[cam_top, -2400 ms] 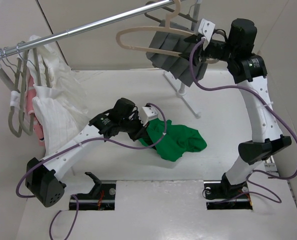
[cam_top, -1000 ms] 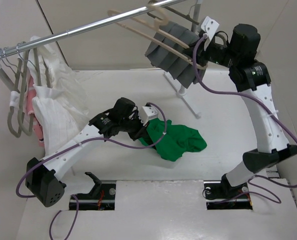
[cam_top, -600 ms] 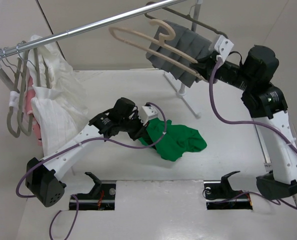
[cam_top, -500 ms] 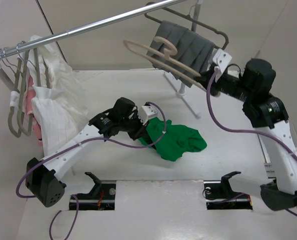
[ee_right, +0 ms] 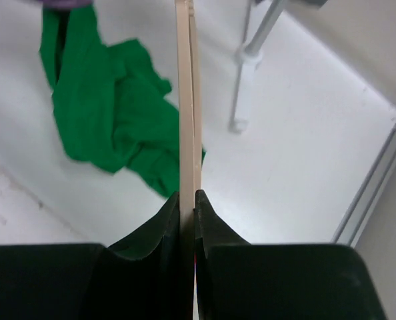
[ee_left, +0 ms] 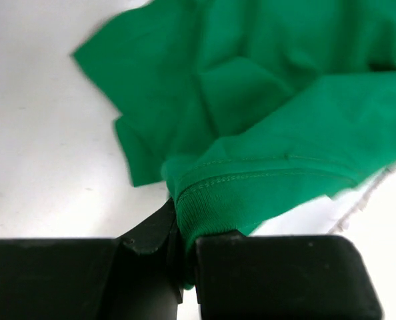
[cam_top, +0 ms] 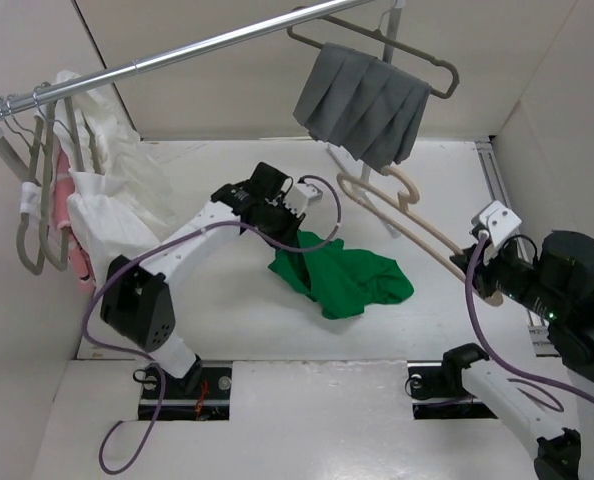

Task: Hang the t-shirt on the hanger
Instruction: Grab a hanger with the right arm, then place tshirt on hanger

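The bright green t-shirt (cam_top: 357, 282) lies crumpled on the white table, with one edge pulled up. My left gripper (cam_top: 293, 236) is shut on that edge. In the left wrist view the ribbed green hem is pinched at the left gripper (ee_left: 185, 233), and the rest of the t-shirt (ee_left: 265, 100) lies on the table beyond. My right gripper (cam_top: 484, 272) is shut on one end of the beige hanger (cam_top: 402, 218), which slants in the air above the table, right of the shirt. In the right wrist view the hanger (ee_right: 187, 100) shows edge-on, clamped in the right gripper (ee_right: 188, 200), with the t-shirt (ee_right: 111, 113) beyond.
A grey pleated cloth (cam_top: 362, 100) hangs on a dark hanger from the metal rail (cam_top: 177, 55). White garments (cam_top: 107, 200) hang at the left end. The rack's foot (cam_top: 369, 192) stands on the table behind the shirt. Walls close in the left and right sides.
The right arm took the beige hanger off the rail and swung it down to the right front. The left arm sank a little and moved back, still holding the shirt's edge.
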{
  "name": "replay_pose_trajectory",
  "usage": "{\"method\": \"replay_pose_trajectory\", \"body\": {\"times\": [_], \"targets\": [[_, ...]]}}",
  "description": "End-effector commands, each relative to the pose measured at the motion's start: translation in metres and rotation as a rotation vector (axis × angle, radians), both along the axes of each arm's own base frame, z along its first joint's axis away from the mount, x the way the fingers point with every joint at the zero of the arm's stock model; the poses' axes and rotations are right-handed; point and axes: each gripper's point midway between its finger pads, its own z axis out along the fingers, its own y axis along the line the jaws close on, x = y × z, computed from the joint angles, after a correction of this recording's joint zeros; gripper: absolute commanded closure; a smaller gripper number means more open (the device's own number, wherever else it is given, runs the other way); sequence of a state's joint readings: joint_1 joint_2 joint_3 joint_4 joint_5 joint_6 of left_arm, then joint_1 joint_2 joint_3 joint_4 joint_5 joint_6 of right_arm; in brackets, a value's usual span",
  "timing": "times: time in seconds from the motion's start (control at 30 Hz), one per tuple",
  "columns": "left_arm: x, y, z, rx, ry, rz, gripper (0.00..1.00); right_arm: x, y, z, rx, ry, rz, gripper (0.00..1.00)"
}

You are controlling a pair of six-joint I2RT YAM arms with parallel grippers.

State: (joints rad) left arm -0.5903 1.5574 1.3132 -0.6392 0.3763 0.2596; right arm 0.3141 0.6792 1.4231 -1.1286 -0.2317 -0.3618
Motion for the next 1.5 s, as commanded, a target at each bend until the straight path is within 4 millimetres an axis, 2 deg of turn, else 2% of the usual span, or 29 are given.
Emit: {"method": "replay_pose_trajectory", "body": {"times": [0.0,0.1,0.13,0.2,0.27,0.37,0.4,0.53,0.63,0.73,0.77,0.83,0.97,1.0,1.13,1.2,1.27,1.33,1.37,1.4,1.47], "targets": [[0.02,0.01,-0.005,0.051,0.057,0.05,1.0,-0.029,-0.003,-0.037,-0.031,0.177,0.024,1.0],[0.034,0.01,-0.008,0.049,0.071,0.068,1.0,-0.064,0.022,-0.052,0.009,0.251,0.238,1.0],[0.037,0.008,-0.008,0.049,0.07,0.068,1.0,-0.078,0.035,-0.052,0.059,0.268,0.331,1.0],[0.039,0.007,-0.009,0.05,0.073,0.068,1.0,-0.086,0.04,-0.056,0.082,0.278,0.371,1.0],[0.039,0.007,-0.013,0.055,0.081,0.068,1.0,-0.081,0.035,-0.062,0.059,0.285,0.333,1.0],[0.04,0.004,-0.009,0.042,0.078,0.063,1.0,-0.072,0.043,-0.062,0.087,0.255,0.359,1.0],[0.04,0.004,-0.009,0.042,0.078,0.063,1.0,-0.073,0.052,-0.055,0.124,0.234,0.41,1.0],[0.036,0.005,-0.003,0.033,0.071,0.049,1.0,-0.056,0.046,-0.047,0.107,0.159,0.344,1.0],[0.032,0.003,0.005,0.027,0.06,0.04,1.0,-0.042,0.052,-0.037,0.147,0.112,0.331,1.0],[0.022,-0.001,0.006,0.035,0.064,0.009,1.0,-0.028,0.047,-0.041,0.134,0.095,0.271,1.0],[0.021,-0.004,0.013,0.025,0.047,0.0,1.0,-0.023,0.048,-0.041,0.136,0.083,0.272,1.0],[0.019,-0.003,0.013,0.029,0.054,0.0,1.0,-0.02,0.051,-0.049,0.139,0.093,0.282,1.0],[0.018,-0.007,0.024,0.008,0.055,-0.011,1.0,-0.006,0.051,-0.06,0.125,0.101,0.252,1.0],[0.016,-0.005,0.023,0.014,0.064,-0.011,1.0,-0.002,0.05,-0.056,0.124,0.078,0.242,1.0],[0.012,-0.006,0.035,0.012,0.034,-0.028,1.0,0.013,0.053,-0.075,0.121,0.111,0.225,1.0],[0.007,-0.007,0.039,0.034,0.012,-0.057,1.0,0.016,0.054,-0.078,0.13,0.111,0.222,1.0],[0.01,-0.005,0.05,0.039,-0.024,-0.069,1.0,0.019,0.051,-0.079,0.126,0.112,0.191,1.0],[0.011,0.003,0.053,0.078,-0.037,-0.062,1.0,0.02,0.037,-0.081,0.084,0.122,0.121,1.0],[0.013,0.006,0.055,0.094,-0.048,-0.061,1.0,0.021,0.032,-0.074,0.069,0.1,0.103,1.0],[0.012,0.009,0.049,0.121,-0.04,-0.068,1.0,0.021,0.029,-0.073,0.053,0.093,0.088,1.0],[0.016,0.01,0.058,0.122,-0.065,-0.069,1.0,0.023,0.029,-0.074,0.042,0.097,0.095,1.0]]}}
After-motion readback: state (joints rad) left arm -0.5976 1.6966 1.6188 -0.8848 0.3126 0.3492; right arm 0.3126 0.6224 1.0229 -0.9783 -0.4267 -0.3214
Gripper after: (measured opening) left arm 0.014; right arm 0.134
